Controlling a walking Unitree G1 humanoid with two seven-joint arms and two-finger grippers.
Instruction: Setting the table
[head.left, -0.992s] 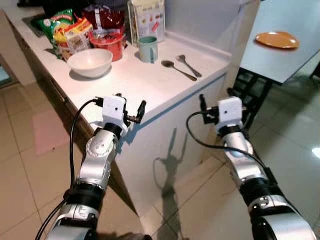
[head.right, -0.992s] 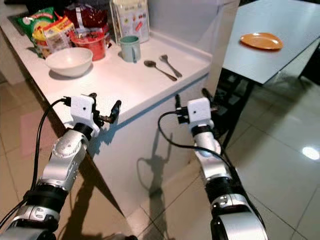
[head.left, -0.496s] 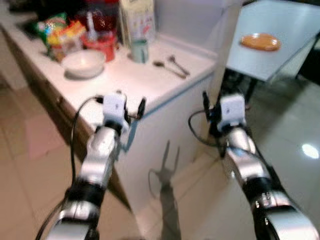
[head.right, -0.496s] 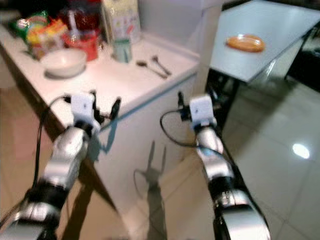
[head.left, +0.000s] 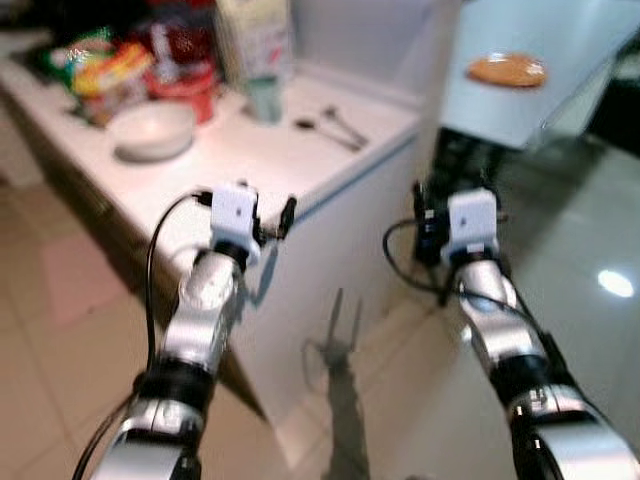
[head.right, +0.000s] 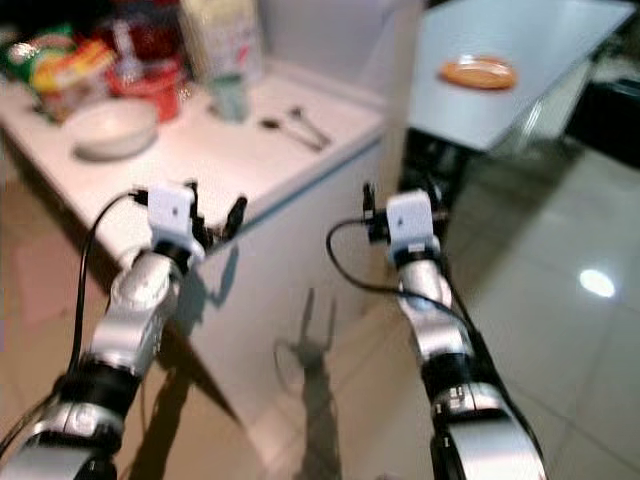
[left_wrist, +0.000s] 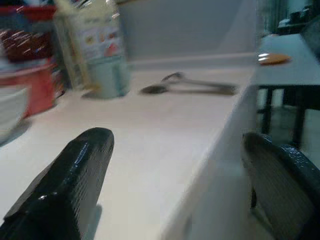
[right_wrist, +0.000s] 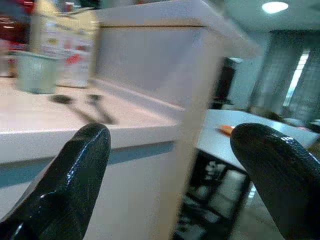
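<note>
Both arms are raised in front of the white counter (head.left: 300, 160), holding nothing. The head views are motion-blurred.

Left gripper (head.left: 262, 222) sits at the counter's near edge, just above the surface. Its wrist view shows the two black fingers (left_wrist: 75, 180) spread wide with bare countertop between them.

Right gripper (head.left: 452, 200) is off the counter's right corner, over the floor, well above the counter top. Its fingers (right_wrist: 75, 170) are spread too, nothing between them; in that wrist view the counter corner and the dining table (right_wrist: 225, 145) lie beyond.

On the counter:
- white bowl (head.left: 152, 130) toward the left, upright
- green mug (head.left: 263, 98) further back, in front of a tall carton (head.left: 255, 35)
- spoon (head.left: 325, 133) and fork (head.left: 342, 124) side by side to the right of the mug, near the right end of the counter; the left wrist view shows their handles crossing or touching, too blurred to say which
- red container (head.left: 185, 85) and snack packets (head.left: 105, 70) behind the bowl

Grey dining table (head.left: 520, 110) stands to the right, apart from the counter. An orange plate (head.left: 506, 70) lies on it, well away from both grippers.

Tiled floor (head.left: 60, 330) below, with a ceiling-light reflection (head.left: 615, 283) on the right.
</note>
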